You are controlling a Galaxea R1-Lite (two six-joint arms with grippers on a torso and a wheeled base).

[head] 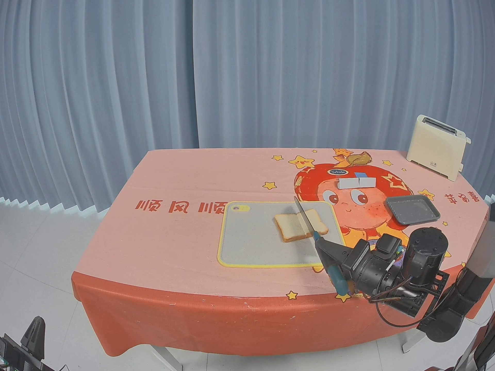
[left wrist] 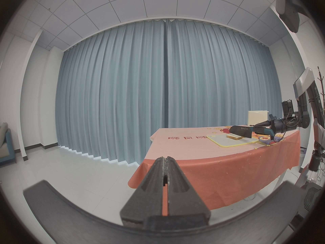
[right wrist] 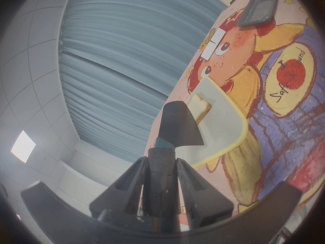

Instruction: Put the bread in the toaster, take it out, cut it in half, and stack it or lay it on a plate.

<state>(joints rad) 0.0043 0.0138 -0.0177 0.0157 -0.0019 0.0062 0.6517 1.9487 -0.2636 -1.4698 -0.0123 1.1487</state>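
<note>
The bread [head: 300,225] lies flat on the cutting board [head: 252,238], just right of the head view's centre. My right pincer [head: 332,257] is clamped on the knife [head: 305,217], whose blade slants across the slice's middle, so I judge the halving is in hand. Next comes a straight downward press, then the halves go to the dark plate [head: 411,209] at right. My left pincer [left wrist: 165,187] is closed on nothing, off the table [head: 180,181]. The toaster [head: 437,147] stands at upper right, with grey curtains [head: 206,63] behind.
</note>
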